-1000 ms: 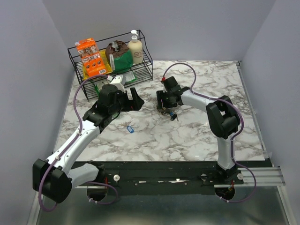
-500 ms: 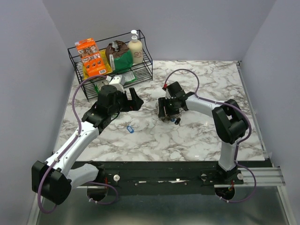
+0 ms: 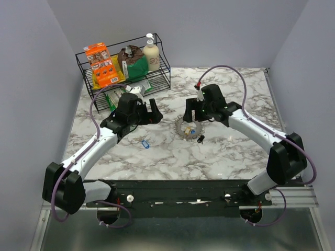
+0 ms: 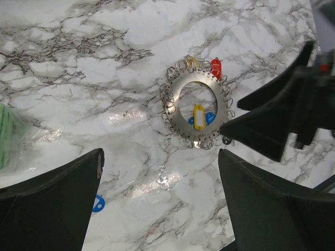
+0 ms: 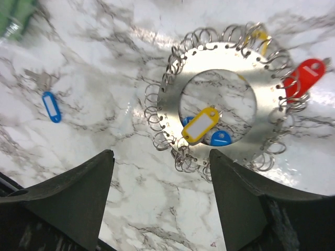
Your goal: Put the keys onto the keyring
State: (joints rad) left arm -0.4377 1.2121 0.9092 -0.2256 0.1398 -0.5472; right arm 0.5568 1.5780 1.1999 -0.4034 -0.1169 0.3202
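Right wrist view, looking straight down between the fingers of the right gripper [image 5: 159,157]: spread wide, gripping nothing. Just past the tip of the right finger, flat on the table [image 5: 104,31], the keyring [image 5: 220,60], basically a flat silver disc with a fringe of little wire loops round the rim. Hanging off it: red key [image 5: 302,77] out at the far right edge, yellow tag [image 5: 200,124] lying across the hole, blue key [image 5: 220,138] tucked right beside the tag. Also a bit of yellow up at the far rim, too small to call. Way out beyond the left finger, loose blue key [image 5: 51,106] on its own, well apart from the keyring.

Same deal from the left wrist: left gripper [image 4: 159,157] wide apart too, empty, keyring out ahead of the fingertips and nearer the right finger, with the right gripper's dark fingers just beside its rim.

From the top: keyring between both grippers, closer to the right one. Wire rack [image 3: 159,83] off behind the left arm.
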